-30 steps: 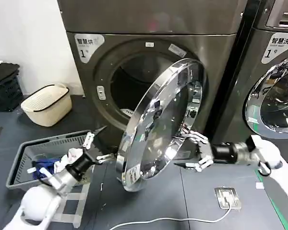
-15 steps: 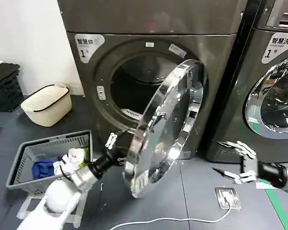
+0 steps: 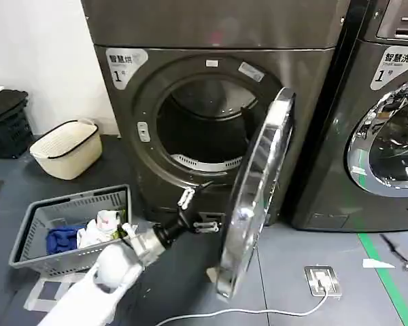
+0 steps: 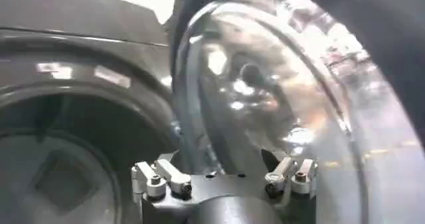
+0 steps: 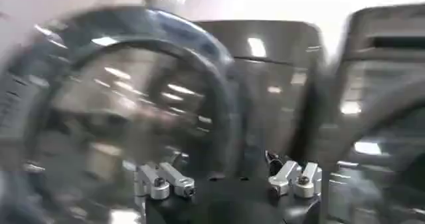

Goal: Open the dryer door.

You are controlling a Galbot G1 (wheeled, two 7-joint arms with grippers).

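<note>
**Ana:** Swung much wider in the last second, that dryer door; it stood partly open at a slant to us before, and now the head camera sees it almost edge-on, hanging from its hinge on the right of the drum opening.

**Ben:** And the arms, left to right?

**Ana:** Left gripper has slid in from near the grey laundry basket to the space under the opening, just left of the door's inner face. Its fingers are spread wide, pinching nothing. From its own wrist camera the left gripper sits close against the glass bowl of the door, though I can't tell whether it actually touches.

**Ben:** So it's pushing from inside?

**Ana:** That's my reading, not something I can confirm. Right gripper has pulled away from the door's lower rim where it was a second ago; its fingers are also spread and empty, with both machines ahead of it.

**Ben:** What does that mean for the job?

**Ana:** I'd call the door essentially open: the drum mouth is fully exposed. Another nudge to the right would only widen it, toward the second machine beside it.
</note>
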